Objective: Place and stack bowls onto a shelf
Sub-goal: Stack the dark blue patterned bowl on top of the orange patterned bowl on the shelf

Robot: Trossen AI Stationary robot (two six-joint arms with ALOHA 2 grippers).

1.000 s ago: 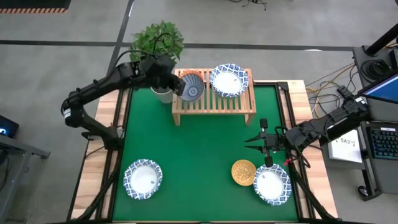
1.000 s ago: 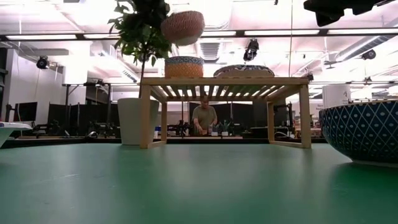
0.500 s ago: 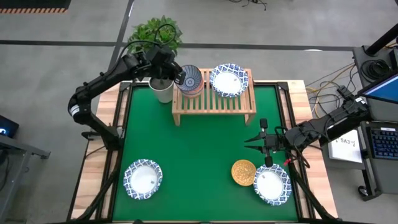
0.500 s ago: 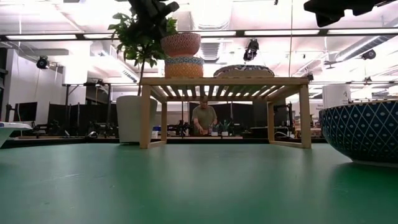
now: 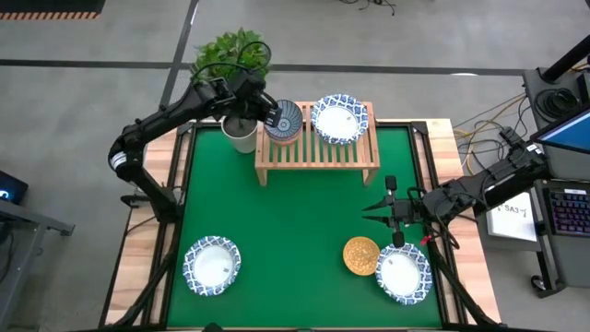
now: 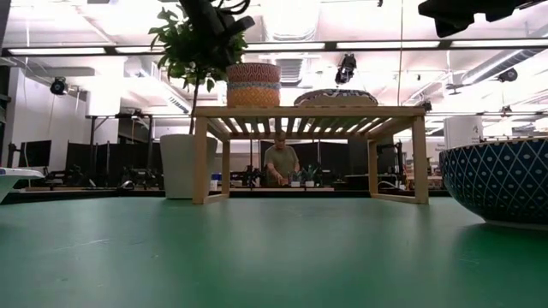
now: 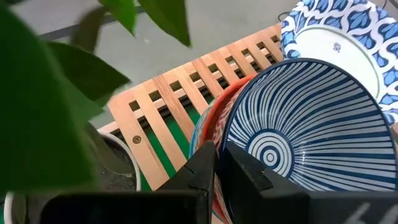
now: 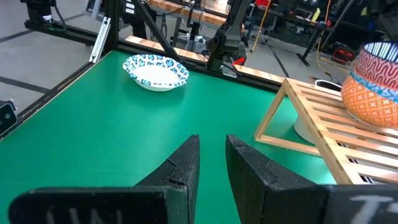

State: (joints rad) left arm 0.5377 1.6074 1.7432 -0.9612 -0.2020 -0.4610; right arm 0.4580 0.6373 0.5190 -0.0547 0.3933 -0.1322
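Observation:
The grey-blue striped bowl [image 5: 285, 120] sits nested on top of a small stack [image 6: 253, 84] at the left end of the light-wood shelf [image 5: 318, 152]. An orange-red bowl [image 7: 208, 124] shows beneath it. My left gripper [image 5: 270, 118] is shut on the striped bowl [image 7: 298, 124]. A white bowl with a blue rim [image 5: 338, 119] rests on the shelf's right part. Two more white bowls [image 5: 212, 266] [image 5: 403, 273] and the yellow-orange bowl [image 5: 361, 255] stand on the green mat. My right gripper [image 5: 369, 214] hovers open above the mat, right of centre, and holds nothing. My left gripper pinches the striped bowl's rim [image 7: 221, 140] on the side toward the plant, one finger [image 7: 249, 171] inside the bowl and the other [image 7: 200, 168] outside. It comes slanting down from the table's left. The bowl sits upright, nested in the stack on the shelf.
A potted green plant [image 5: 235, 57] stands in a white pot [image 5: 241, 138] just left of the shelf, close under my left arm. Open green mat [image 5: 295, 231] lies between the shelf and the near bowls. A person [image 6: 280, 161] is in the room beyond the table.
My left gripper has carried the striped bowl toward the far edge and down. The bowl was tilted and held above the stack; it has levelled out and now sits nested on the stack at the shelf's left end. The gripper stays shut on its rim.

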